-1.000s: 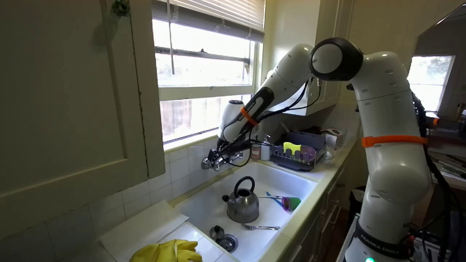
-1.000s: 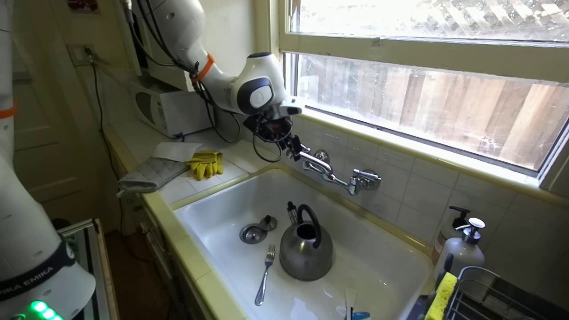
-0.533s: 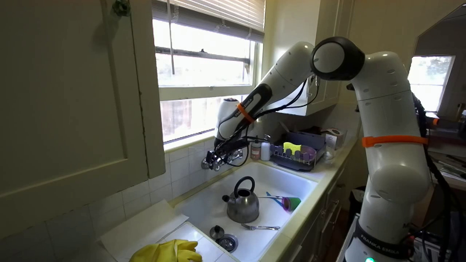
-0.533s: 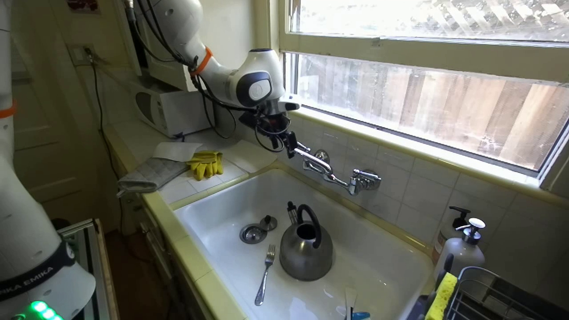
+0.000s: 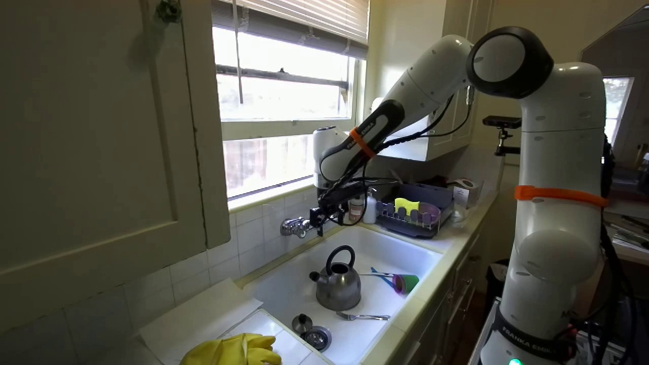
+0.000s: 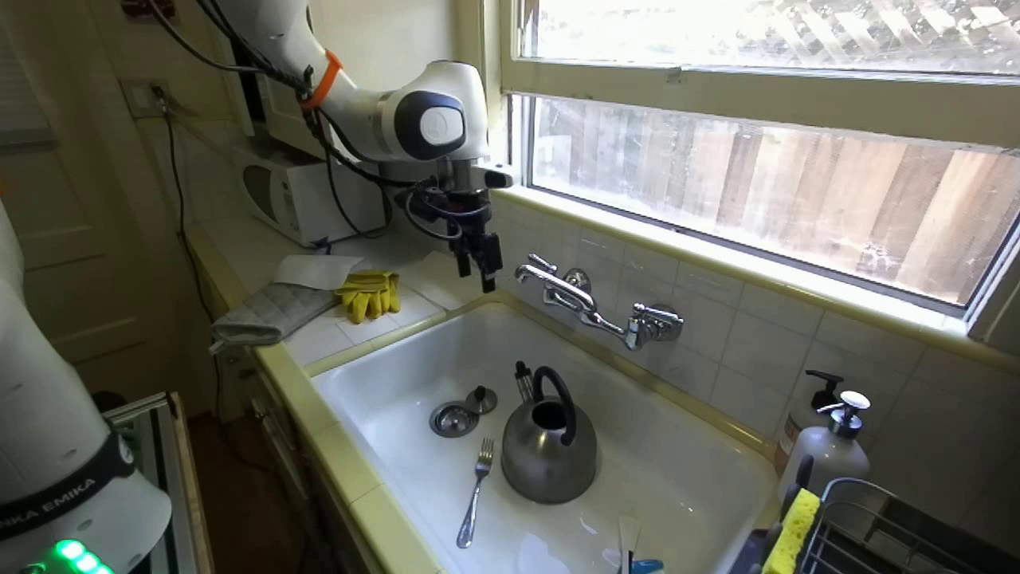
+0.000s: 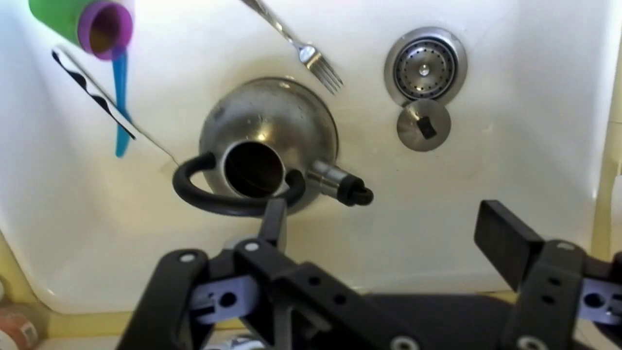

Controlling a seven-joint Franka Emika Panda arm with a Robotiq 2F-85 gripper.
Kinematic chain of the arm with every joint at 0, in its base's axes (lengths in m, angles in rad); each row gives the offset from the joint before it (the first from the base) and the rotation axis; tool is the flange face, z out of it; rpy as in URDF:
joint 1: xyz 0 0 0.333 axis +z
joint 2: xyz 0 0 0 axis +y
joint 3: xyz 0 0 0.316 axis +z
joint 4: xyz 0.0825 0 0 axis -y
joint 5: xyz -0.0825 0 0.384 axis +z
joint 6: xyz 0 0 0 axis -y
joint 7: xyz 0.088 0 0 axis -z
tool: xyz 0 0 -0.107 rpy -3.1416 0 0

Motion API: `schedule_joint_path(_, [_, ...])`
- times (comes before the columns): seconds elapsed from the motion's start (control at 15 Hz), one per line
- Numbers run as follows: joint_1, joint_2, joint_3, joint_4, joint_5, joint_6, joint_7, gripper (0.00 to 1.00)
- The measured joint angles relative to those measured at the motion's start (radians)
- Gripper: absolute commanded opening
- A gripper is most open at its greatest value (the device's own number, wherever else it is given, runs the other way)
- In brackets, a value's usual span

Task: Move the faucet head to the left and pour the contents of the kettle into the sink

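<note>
Nearest, low in the wrist view, the claw hangs with its jaws well apart, nothing between them. Below it, left of centre in that frame, the kettle stands upright (mouth open, too dark inside to read) in the sink. Farthest, just right of centre in an exterior view, the faucet head points toward the frame's left, apart from the claw. That step looks done; the kettle seems due: shift left in the wrist view, descend, straddle its handle, then close.
</note>
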Motion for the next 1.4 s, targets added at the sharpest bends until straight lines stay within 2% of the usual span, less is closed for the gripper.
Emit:
schedule_joint_path(0.33, [-0.062,-0.072,-0.044,-0.148,0.036,-0.006,0.129,1.00])
schedule_joint_path(0.73, [-0.179,-0.098,-0.126,-0.289,0.140,0.127,0.160,1.00])
schedule_joint_path(1.13, [-0.196,-0.097,-0.134,-0.296,0.162,0.153,0.175,1.00])
schedule_joint_path(1.4, [-0.198,-0.034,-0.137,-0.246,0.158,0.168,0.342,1.00])
